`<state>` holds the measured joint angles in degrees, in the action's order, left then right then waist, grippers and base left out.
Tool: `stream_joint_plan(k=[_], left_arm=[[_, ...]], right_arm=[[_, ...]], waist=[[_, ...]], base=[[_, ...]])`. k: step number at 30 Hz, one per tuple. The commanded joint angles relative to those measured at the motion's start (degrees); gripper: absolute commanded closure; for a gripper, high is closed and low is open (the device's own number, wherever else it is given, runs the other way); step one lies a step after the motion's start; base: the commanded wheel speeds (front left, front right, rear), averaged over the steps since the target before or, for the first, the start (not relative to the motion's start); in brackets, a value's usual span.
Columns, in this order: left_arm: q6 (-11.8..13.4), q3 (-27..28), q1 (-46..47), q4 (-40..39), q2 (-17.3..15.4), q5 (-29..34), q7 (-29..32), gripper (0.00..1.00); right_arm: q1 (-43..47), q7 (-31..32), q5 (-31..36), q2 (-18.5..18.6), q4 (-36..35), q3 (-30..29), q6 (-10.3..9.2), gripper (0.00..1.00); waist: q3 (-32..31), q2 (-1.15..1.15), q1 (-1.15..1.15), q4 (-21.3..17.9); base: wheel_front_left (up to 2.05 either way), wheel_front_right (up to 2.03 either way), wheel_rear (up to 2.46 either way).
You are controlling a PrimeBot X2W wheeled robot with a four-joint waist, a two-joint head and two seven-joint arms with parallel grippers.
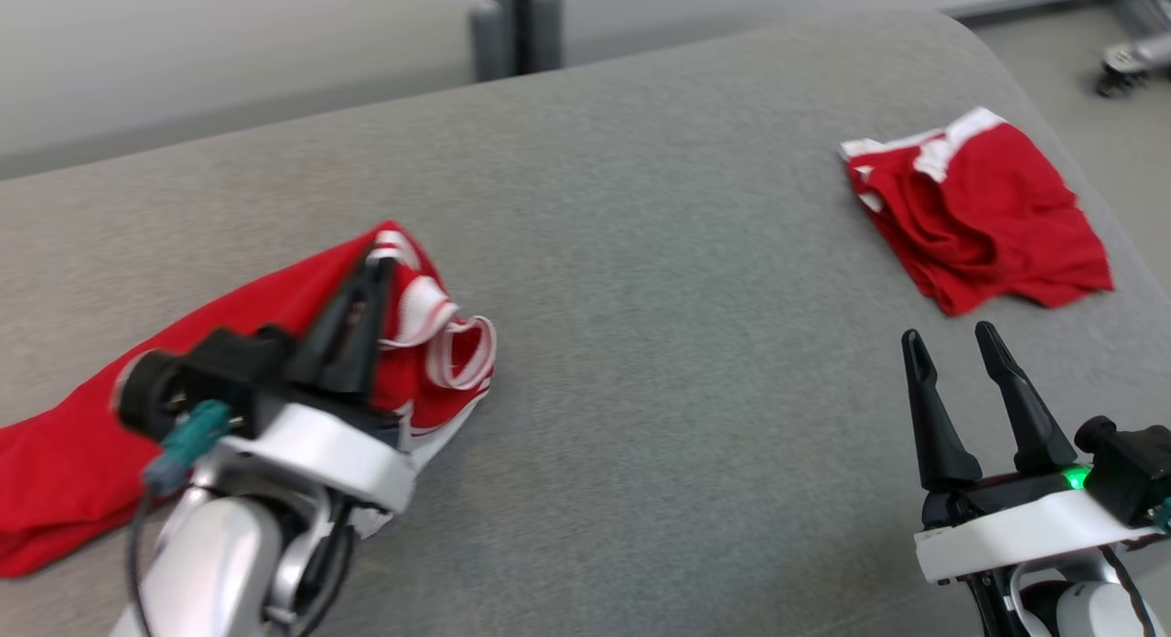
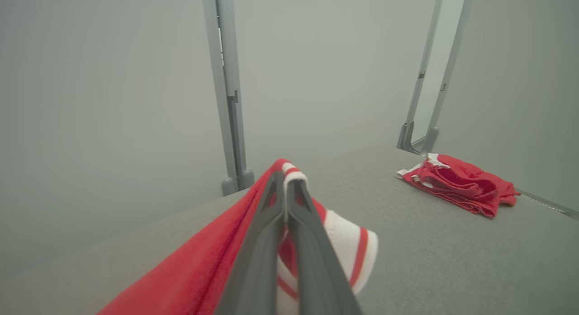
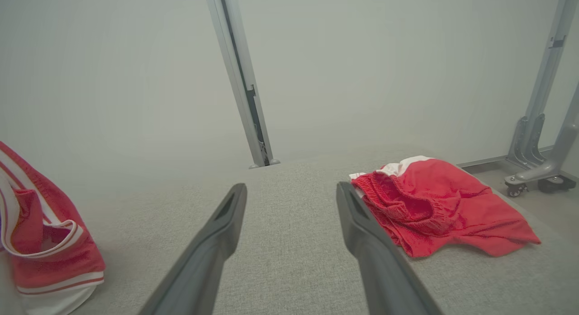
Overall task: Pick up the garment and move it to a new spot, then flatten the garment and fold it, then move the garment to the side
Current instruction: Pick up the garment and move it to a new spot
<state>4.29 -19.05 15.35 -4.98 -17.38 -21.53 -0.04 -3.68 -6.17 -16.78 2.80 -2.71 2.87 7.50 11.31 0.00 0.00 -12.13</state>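
Left gripper [image 1: 377,266] pinches white-trimmed end of red knit garment [image 1: 78,458]; long axis runs toward 8 o'clock from it. Right gripper [image 1: 950,337] wide, empty, at 3 o'clock, well apart.

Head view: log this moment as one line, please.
left gripper: shut on red-and-white garment | right gripper: open, empty, over table | second red garment: lying far right, apart from both grippers

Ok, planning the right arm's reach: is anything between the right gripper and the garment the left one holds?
Nothing visible: bare grey table lies between the right gripper and the garment. The other red garment lies farther right.
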Motion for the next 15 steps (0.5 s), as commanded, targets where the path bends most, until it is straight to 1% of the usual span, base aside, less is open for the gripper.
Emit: stream_joint_plan(k=[1,6,7,10,15], left_arm=[[-1.0,-1.1,2.0,1.3,1.0,0.2,-0.5,1.00],[-3.8,-5.7,6.9,8.4,4.2,1.0,-1.1,1.00],[-3.8,-5.7,6.9,8.4,4.2,1.0,-1.1,1.00],[-6.1,-7.6,9.2,12.9,6.7,-0.2,-2.0,1.00],[-8.1,-10.1,12.3,20.1,9.4,-0.4,-3.8,1.00]], right_arm=[[-0.7,-0.6,-0.4,0.2,0.3,0.3,-0.02,0.00],[-1.4,-2.1,-1.4,0.2,1.1,0.8,-0.02,0.00],[-1.4,-2.1,-1.4,0.2,1.1,0.8,-0.02,0.00],[-1.4,-2.9,-2.1,0.2,1.8,0.9,-0.02,0.00],[-1.8,-4.1,-2.6,0.2,3.0,1.2,-0.02,0.00]], waist=[[3.0,0.00,0.00,-4.3],[5.3,0.00,0.00,-8.0],[5.3,0.00,0.00,-8.0],[6.3,0.00,0.00,-9.2],[7.0,0.00,0.00,-9.8]], base=[[0.00,0.00,0.00],[0.00,0.00,0.00],[0.00,0.00,0.00],[0.00,0.00,0.00],[0.00,0.00,0.00]])
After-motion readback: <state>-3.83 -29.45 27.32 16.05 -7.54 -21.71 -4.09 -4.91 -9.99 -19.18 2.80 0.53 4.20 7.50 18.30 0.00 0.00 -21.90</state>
